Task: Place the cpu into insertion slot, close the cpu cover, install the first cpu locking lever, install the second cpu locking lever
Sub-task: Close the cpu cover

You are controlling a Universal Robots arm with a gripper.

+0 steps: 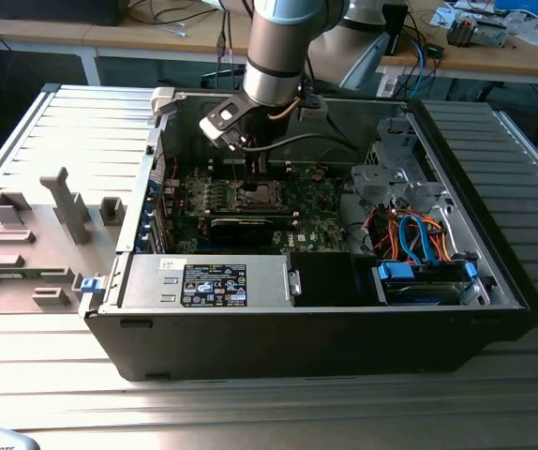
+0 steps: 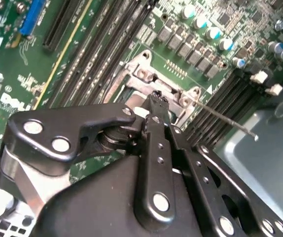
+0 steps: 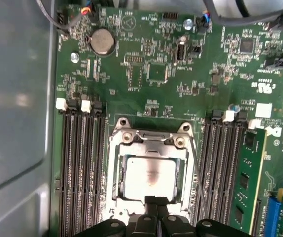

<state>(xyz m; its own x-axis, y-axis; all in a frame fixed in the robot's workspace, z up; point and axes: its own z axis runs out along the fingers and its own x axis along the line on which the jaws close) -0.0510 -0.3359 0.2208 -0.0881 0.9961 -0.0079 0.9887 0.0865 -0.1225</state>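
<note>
The cpu (image 3: pixel 150 177) lies flat in the insertion slot (image 3: pixel 114 197) on the green motherboard (image 3: pixel 146 74), its silver top showing. The cpu cover (image 3: pixel 149 149) lies down around it as a silvery frame. My gripper (image 3: pixel 157 202) is shut with its fingertips together, empty, and rests at the cover's edge (image 2: pixel 156 97). A thin wire locking lever (image 3: pixel 196 168) runs along one side of the socket; in the second wrist view this lever (image 2: pixel 225 121) sticks out free over the memory slots. In the exterior view the gripper (image 1: pixel 255 178) reaches down into the open computer case over the socket.
Black memory slots (image 3: pixel 80 163) flank the socket, with a green memory stick (image 3: pixel 245 182) in one. The grey case wall (image 3: pixel 13 98) is close by. A power supply (image 1: pixel 213 281), blue and orange cables (image 1: pixel 419 239) and grey fixtures (image 1: pixel 63 206) on the table surround the board.
</note>
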